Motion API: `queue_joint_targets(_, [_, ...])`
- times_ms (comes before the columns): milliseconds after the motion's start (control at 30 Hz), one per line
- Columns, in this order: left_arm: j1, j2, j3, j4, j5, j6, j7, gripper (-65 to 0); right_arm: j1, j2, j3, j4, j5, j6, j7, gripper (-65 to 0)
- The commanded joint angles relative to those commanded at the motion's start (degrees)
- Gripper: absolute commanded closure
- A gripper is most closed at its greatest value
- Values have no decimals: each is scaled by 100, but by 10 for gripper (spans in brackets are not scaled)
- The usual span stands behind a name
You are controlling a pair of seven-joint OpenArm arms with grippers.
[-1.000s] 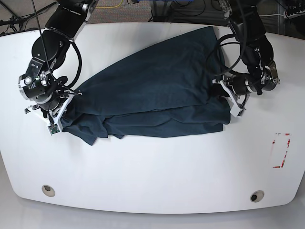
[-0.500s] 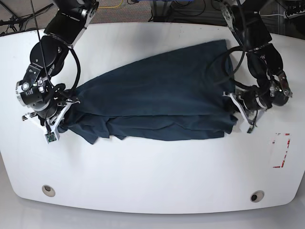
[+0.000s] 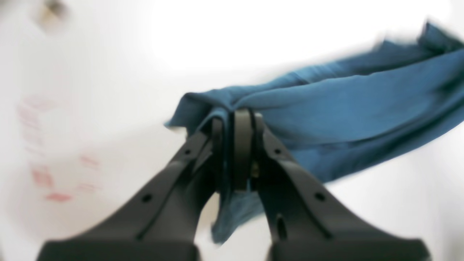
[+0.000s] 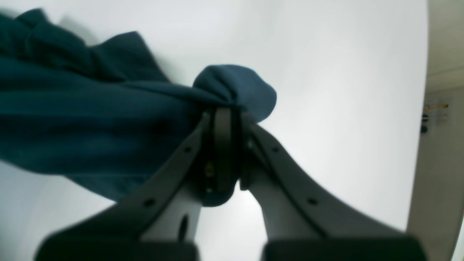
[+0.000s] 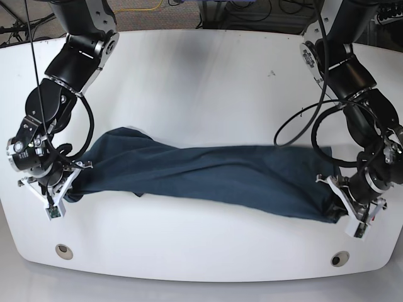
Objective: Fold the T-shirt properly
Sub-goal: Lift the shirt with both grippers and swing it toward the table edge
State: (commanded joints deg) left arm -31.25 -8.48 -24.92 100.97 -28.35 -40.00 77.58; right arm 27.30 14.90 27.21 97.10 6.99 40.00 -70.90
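The dark navy T-shirt (image 5: 208, 179) stretches as a long, bunched band across the white table (image 5: 201, 82), from near the left edge to the lower right. My left gripper (image 5: 343, 211) is shut on its right end; in the left wrist view the fingers (image 3: 242, 145) pinch a blue fold of T-shirt (image 3: 344, 108). At the opposite end my right gripper (image 5: 62, 195) is shut on the cloth. The right wrist view shows its fingers (image 4: 223, 145) clamped on a bunched corner of T-shirt (image 4: 90, 112).
Two round holes sit near the table's front edge, one at the left (image 5: 63, 251) and one at the right (image 5: 340, 258). Blurred red marks (image 3: 43, 177) lie on the table beside the left gripper. Cables run along the floor behind the table.
Both arms have pulled the T-shirt toward the table's front and farther apart. The cloth has gone from a broad spread at the back to a narrow stretched band.
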Motion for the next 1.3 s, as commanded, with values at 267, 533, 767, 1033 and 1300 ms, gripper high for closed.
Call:
queue_joint_targets(267, [-765, -220, -9, 123, -9, 0, -9, -3, 985, 457, -396, -308, 0, 0, -79, 0])
queue_joint_targets(533, [-1785, -237, -9, 123, 0, 180, -18, -3, 2119, 703, -870, -316, 0, 0, -149, 0])
queue_joint_targets(767, [-2198, -229, -9, -114, 9, 330, -18, -4, 2813, 765, -879, -299, 0, 0, -360, 0])
queue_joint_targets(1033, [-1389, -211, -9, -105, -18, 312, -18, -4, 2022, 800, -844, 527, -9, 0, -413, 0])
queue_joint_targets(1300, [-237, -246, -18, -88, -26, 295, -18, -4, 325, 554, -668, 1582, -35, 0, -413, 0])
